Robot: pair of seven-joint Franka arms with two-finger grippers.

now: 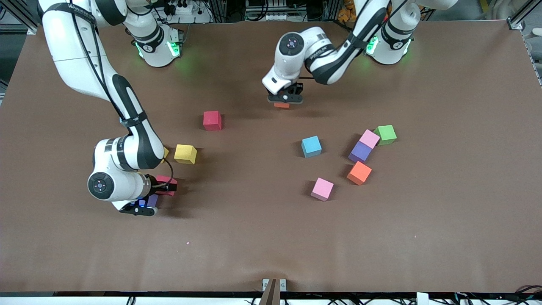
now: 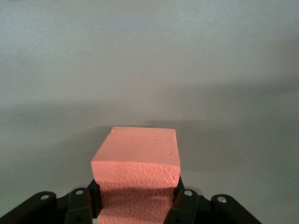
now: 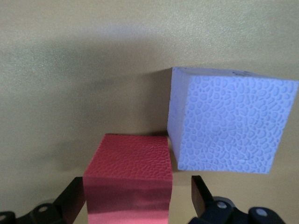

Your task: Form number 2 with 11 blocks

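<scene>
My left hand (image 2: 135, 205) is clamped on an orange cube (image 2: 138, 161) low over the desk (image 1: 271, 237), about 12 o'clock of the light blue cube (image 1: 311, 146). It looks light, matte foam; I'd pinch flat opposite faces. My right hand (image 3: 138, 200) sits parted around a red cube (image 3: 128, 177).

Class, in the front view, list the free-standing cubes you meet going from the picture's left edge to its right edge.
yellow cube → red cube → light blue cube → pink cube → orange cube → green cube. The touching purple and pink pair is left out.
</scene>
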